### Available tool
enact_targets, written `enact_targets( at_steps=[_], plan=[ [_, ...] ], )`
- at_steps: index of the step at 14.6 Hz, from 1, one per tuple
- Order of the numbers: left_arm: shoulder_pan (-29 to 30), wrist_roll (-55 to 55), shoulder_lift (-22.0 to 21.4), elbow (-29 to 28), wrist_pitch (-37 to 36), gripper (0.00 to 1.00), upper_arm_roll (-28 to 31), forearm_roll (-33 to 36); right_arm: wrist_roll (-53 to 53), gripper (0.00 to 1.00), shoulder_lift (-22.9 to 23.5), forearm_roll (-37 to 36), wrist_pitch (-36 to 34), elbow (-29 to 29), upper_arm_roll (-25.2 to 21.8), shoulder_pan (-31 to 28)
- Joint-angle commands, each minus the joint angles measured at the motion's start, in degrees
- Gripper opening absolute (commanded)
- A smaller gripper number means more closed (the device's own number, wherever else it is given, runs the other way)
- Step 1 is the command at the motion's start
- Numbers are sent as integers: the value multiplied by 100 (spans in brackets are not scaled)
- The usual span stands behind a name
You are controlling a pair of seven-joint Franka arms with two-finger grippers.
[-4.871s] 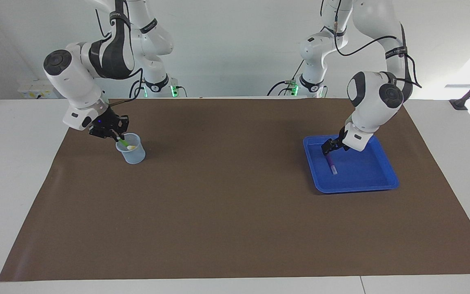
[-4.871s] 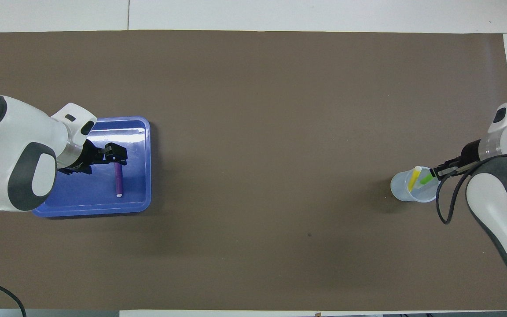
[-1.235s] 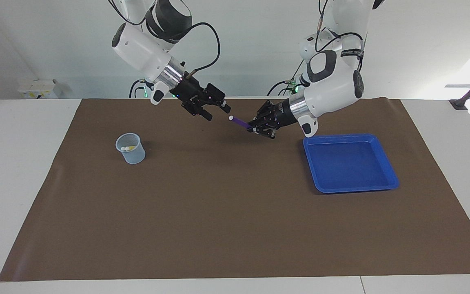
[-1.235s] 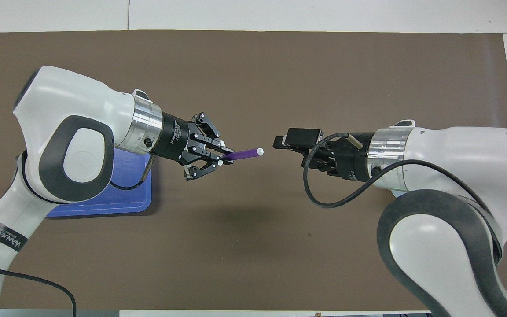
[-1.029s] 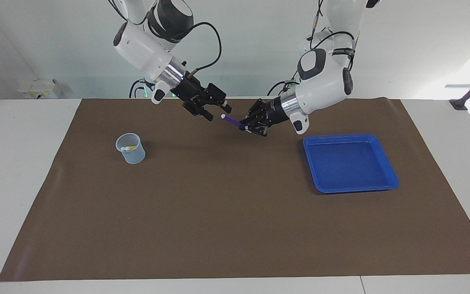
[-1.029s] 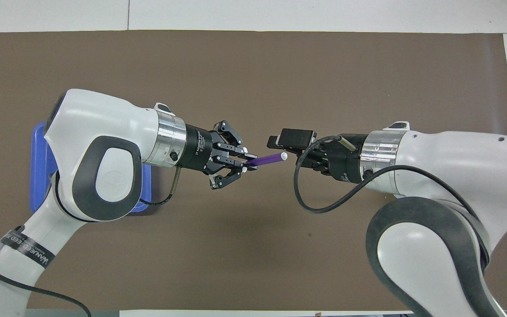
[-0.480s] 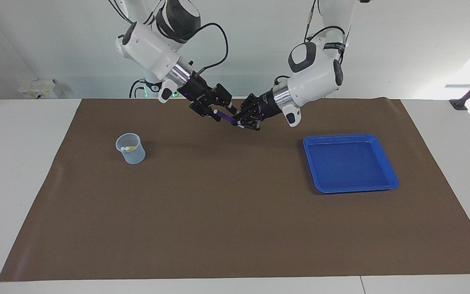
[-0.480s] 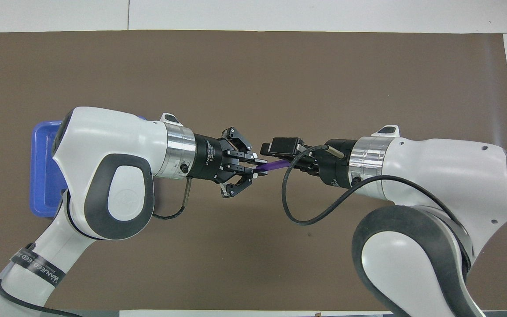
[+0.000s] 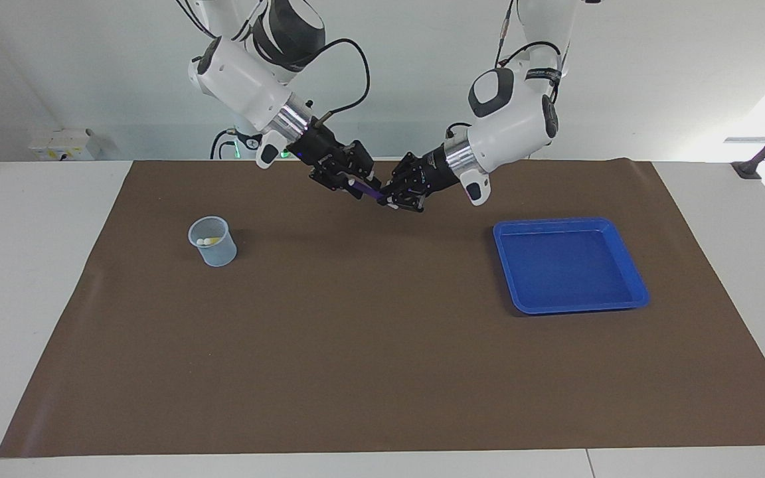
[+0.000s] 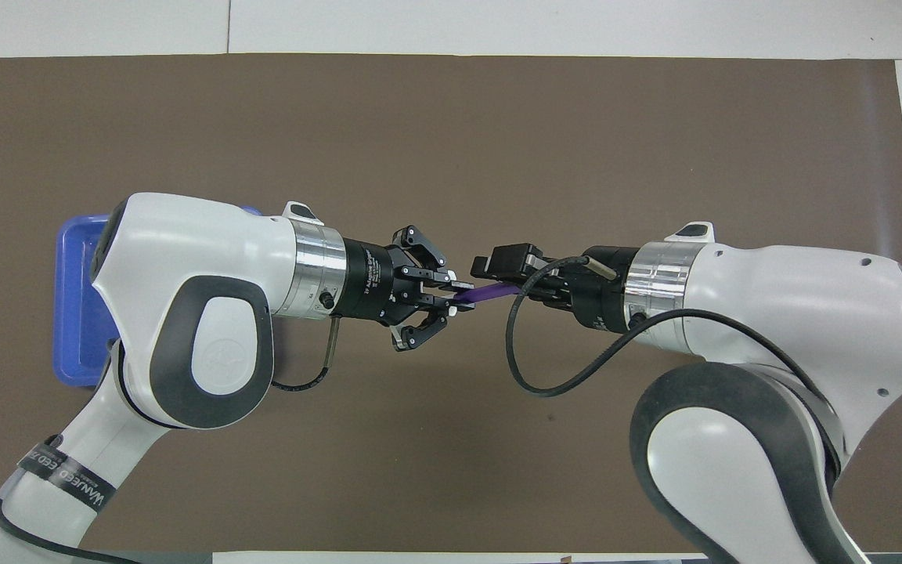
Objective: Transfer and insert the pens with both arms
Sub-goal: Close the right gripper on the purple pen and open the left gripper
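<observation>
Cup (image 9: 212,242): a clear cup stands upright on the brown mat (image 9: 382,345), toward the right arm's end of the counter (image 9: 24,265). Two pale pen ends (image 9: 206,241) show inside it, so it reads as the place where the pens go.
Right arm (image 9: 243,73): it reaches down and inward from its base. The right jaws are up in the air over the mat and meet the free end of the purple pen. I cannot tell whether they have closed on it.
Purple pen (image 9: 364,190): it is held slantwise in the air over the mat, bridging the two sets of jaws (image 10: 486,294). Held by one end, its length sticks out for the other arm to take.
Left arm (image 9: 512,126): it comes across from the tray's end. The left jaws are closed tight on the pen's other end and carry it.
Tray (image 9: 582,307): the blue tray lies flat on the mat toward the left arm's end, with no pen in it.
Step, as I judge it: a hand-over in mid-air, because the tray and the cup are well apart. The left jaws should let go only once the right jaws grip firmly.
</observation>
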Motion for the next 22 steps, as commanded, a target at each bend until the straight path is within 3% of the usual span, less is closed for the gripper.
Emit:
enact_targets(
  at_steps=[1, 8, 11, 12, 15, 17, 20, 21, 22],
  plan=[
    [-1, -19, -233, -154, 109, 0, 18, -164, -150, 46, -88, 36, -4, -89, 24, -39],
    [-10, -45, -276, -146, 135, 0, 18, -164, -194, 44, -114, 19, -136, -106, 24, -30],
    [-10, -46, -285, -146, 144, 0, 18, -164, -203, 30, -114, 19, -145, -106, 24, -30],
    [-10, -46, -285, -146, 144, 0, 18, -164, -194, 20, -114, 19, -162, -106, 24, -30],
    [-1, -46, -303, -137, 144, 0, 18, -164, -203, 18, -114, 19, -268, -98, 15, -57],
    [-1, -46, -312, -137, 144, 0, 18, -164, -185, 0, -114, 19, -259, -98, 7, -57],
    [-10, -2, -373, -137, 153, 0, 18, -155, -159, 0, -114, 19, -320, -98, 6, -127],
    [-18, 7, -460, -137, 196, 99, 9, -146, -150, 0, -114, 10, -416, -98, -2, -136],
    [-27, 16, -565, -154, 240, 100, 9, -146, -150, 0, -114, -60, -470, -89, -2, -144]
  ],
)
